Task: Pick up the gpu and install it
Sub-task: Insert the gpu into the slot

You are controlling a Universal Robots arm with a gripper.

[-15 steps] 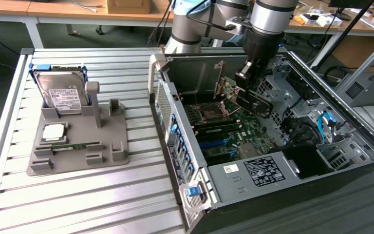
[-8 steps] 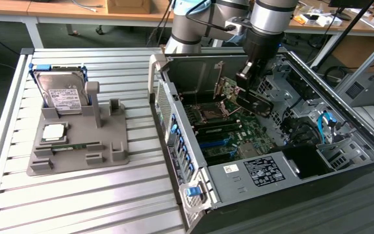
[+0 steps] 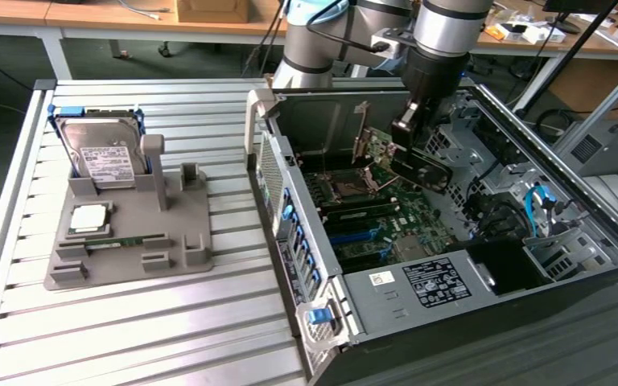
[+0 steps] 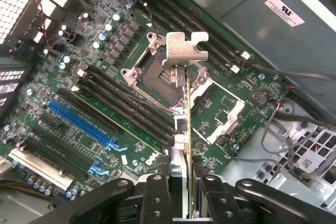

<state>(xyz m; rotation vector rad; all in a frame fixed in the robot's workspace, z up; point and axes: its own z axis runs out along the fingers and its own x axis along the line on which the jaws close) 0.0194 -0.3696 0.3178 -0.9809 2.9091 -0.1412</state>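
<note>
Slats of the table (image 3: 126, 338) carry, at the exterior view's left, a grey holder (image 3: 180, 257). A hard drive (image 3: 105, 157) stands at its far end, a square chip (image 3: 89, 217) lies nearer the camera, and a green memory stick (image 3: 116, 241) lies flat just beside the chip. Further right stands the open case (image 3: 287, 201), its board (image 3: 379, 217) facing up. My arm (image 3: 443, 32) reaches down into the case from the far side. My hand (image 3: 404, 127) is partway closed and grips the gpu (image 3: 424, 170), one finger on each face of the card. I hold the gpu tilted in the air over the far half of the board, apart from it. From my wrist the card shows edge-on between my fingers (image 4: 157, 198), with its silver bracket (image 4: 185, 50) at the far end, over the socket (image 4: 157, 74). The blue slot (image 4: 79, 124) lies off to one side, well apart from the card.
</note>
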